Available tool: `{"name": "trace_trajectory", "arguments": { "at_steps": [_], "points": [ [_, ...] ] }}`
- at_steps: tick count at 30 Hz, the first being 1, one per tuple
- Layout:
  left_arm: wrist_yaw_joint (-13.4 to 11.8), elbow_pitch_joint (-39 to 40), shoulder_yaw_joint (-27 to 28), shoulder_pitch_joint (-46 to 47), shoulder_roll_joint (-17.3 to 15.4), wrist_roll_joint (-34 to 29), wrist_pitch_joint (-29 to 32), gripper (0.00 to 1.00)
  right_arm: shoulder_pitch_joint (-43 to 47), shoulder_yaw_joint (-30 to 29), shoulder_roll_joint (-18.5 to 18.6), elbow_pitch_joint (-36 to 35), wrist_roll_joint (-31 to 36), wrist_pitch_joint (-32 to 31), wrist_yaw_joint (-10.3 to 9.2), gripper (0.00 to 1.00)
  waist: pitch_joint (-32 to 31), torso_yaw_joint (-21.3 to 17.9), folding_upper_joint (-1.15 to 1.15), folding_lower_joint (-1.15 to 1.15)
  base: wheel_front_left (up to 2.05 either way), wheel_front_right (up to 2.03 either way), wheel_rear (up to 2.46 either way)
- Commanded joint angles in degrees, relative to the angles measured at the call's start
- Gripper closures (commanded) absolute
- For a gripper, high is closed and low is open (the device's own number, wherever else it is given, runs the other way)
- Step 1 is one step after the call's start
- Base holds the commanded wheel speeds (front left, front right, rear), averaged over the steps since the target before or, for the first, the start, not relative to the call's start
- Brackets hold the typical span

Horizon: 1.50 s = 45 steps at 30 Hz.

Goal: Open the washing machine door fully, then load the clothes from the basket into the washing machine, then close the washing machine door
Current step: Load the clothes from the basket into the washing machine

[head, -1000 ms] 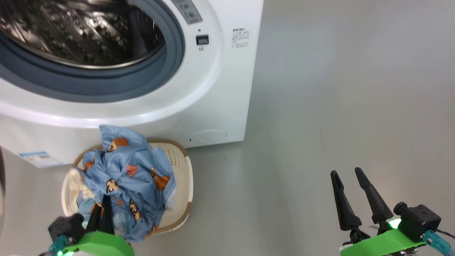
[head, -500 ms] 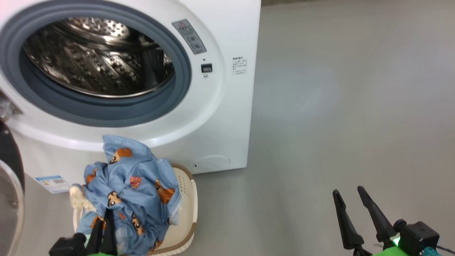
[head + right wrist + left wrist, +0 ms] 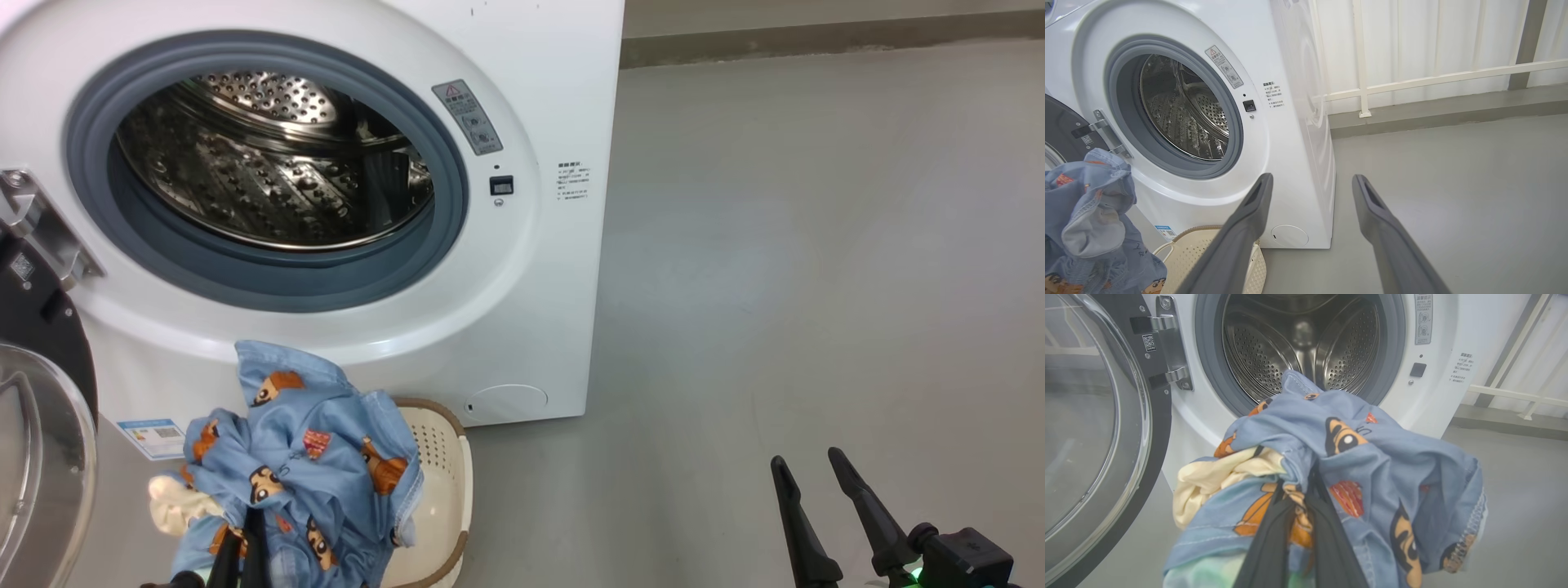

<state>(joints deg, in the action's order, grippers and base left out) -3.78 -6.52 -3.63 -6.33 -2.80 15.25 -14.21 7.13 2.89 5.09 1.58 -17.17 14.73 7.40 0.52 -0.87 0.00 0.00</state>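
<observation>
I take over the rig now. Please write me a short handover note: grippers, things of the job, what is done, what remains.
Left gripper: shut on the clothes, bundle held above the basket, before the washing machine.
Right gripper: open, empty, over the floor at the right.
Door: swung open at the left. Drum: no clothes seen inside.
Done: door opened, clothes grasped.
Left to do: load clothes into drum, check basket for more, close door.

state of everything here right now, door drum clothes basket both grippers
washing machine door: open, swung aside
drum: looks empty
basket: on the floor, visible part empty
clothes: bunched, held up over the basket
left gripper: jaws shut on the clothes
right gripper: jaws open, holding nothing
</observation>
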Motion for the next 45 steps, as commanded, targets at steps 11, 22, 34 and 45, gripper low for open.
{"name": "trace_trajectory", "arguments": {
  "at_steps": [11,22,34,45],
  "points": [
    [-0.7,4.2,1.2,0.0,-0.2,-1.2,-0.8,1.00,-0.9,1.7,1.4,-0.9,1.6,0.3,0.09,0.00,-0.6,0.6,0.00,0.00,0.00,0.00,0.00],
    [-0.8,4.8,1.0,-0.2,-0.1,-1.4,-0.8,1.00,-0.9,1.3,1.1,-0.7,1.8,0.3,0.09,0.00,-0.4,1.1,0.00,0.00,0.00,0.00,0.00],
    [-0.5,4.7,1.3,0.7,-0.1,-1.8,-0.8,1.00,-1.3,1.6,0.6,-0.5,1.4,0.3,0.09,0.00,0.3,0.4,0.00,0.00,0.00,0.00,0.00],
    [0.0,3.9,0.9,2.6,-0.1,-2.1,-0.8,1.00,-1.8,1.8,0.6,-0.6,1.3,0.3,0.09,0.00,1.6,-0.1,0.00,0.00,0.00,0.00,0.00]
  ]
}}
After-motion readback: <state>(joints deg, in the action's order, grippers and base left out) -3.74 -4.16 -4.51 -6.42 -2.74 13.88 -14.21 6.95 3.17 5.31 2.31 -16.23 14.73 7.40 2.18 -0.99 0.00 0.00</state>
